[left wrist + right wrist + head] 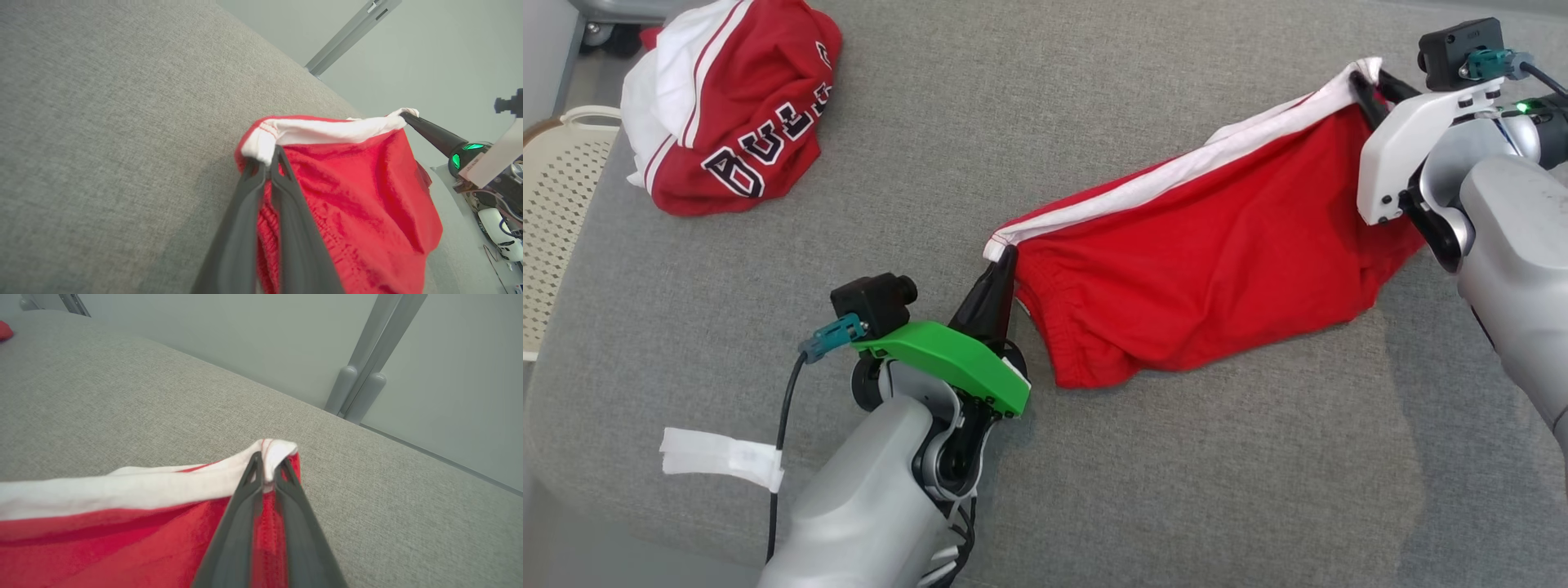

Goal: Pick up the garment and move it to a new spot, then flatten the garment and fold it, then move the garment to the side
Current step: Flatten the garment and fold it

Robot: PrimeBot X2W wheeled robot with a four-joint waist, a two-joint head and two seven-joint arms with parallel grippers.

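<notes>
Grey cloth covers the table [849,122]. Left fingers [992,298] and right fingers [1361,88] pinch the shorts [1217,269] by their white band [1176,171], stretched just above it. Lowering both ends evenly, keeping tension, should lay them flat.

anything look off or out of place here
Two things: a crumpled red and white jersey lies bunched at the grey surface's far left corner, and a strip of white tape is stuck to the left wrist camera's cable. The red shorts look undamaged.

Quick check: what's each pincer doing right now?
Left pincer: closed, holding one corner of the red garment.
Right pincer: closed, holding its opposite corner.
</notes>
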